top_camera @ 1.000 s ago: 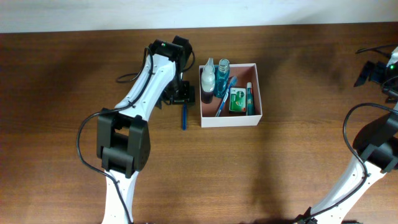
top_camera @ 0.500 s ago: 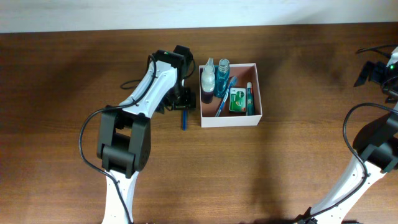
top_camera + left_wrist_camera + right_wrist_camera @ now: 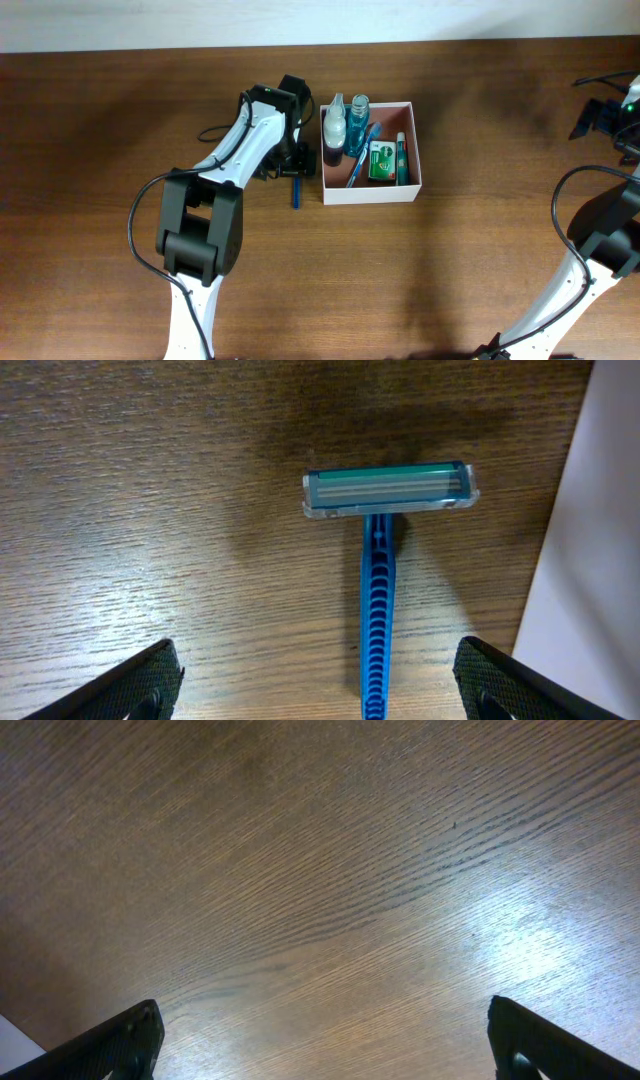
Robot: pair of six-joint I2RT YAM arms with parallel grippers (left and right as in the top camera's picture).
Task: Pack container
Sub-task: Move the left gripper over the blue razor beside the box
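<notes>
My left gripper [image 3: 312,685] hangs spread wide over the blue razor [image 3: 378,610], whose handle runs straight out between the jaws, head farthest, just beside the container [image 3: 600,560] wall; the overhead and right wrist views show the right gripper [image 3: 600,118], wide too, well apart from both.

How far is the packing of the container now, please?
Done: two bottles, a toothbrush, a green packet and a tube are inside the container. In hand: nothing yet; the left end effector hangs open over the blue razor on the table. Left to do: grasp it and place it inside.
</notes>
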